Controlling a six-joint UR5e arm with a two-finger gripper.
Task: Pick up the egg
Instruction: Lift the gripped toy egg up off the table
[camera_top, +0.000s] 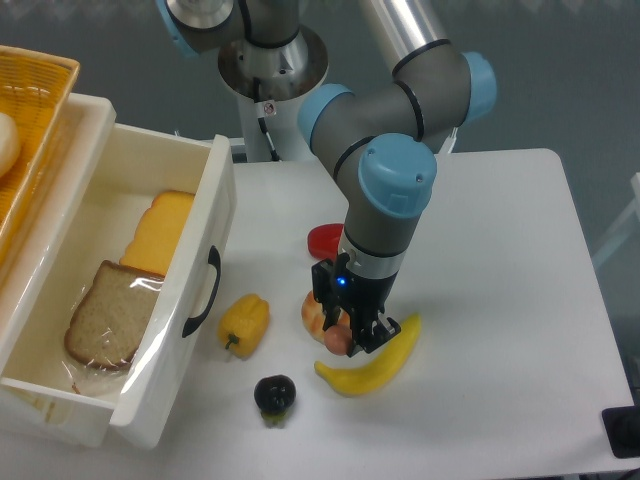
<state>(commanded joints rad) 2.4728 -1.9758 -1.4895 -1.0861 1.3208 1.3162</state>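
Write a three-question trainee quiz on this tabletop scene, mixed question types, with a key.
1. True or false: the gripper is at the egg.
2. Which item lies nearest the egg's right side? A) banana B) bread slice C) yellow pepper
3. Fill in: the bread slice lies inside the white ____.

Key: 1 true; 2 A; 3 drawer.

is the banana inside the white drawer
No, the banana lies on the table to the right of the egg, well apart from the open white drawer, which holds bread slices.
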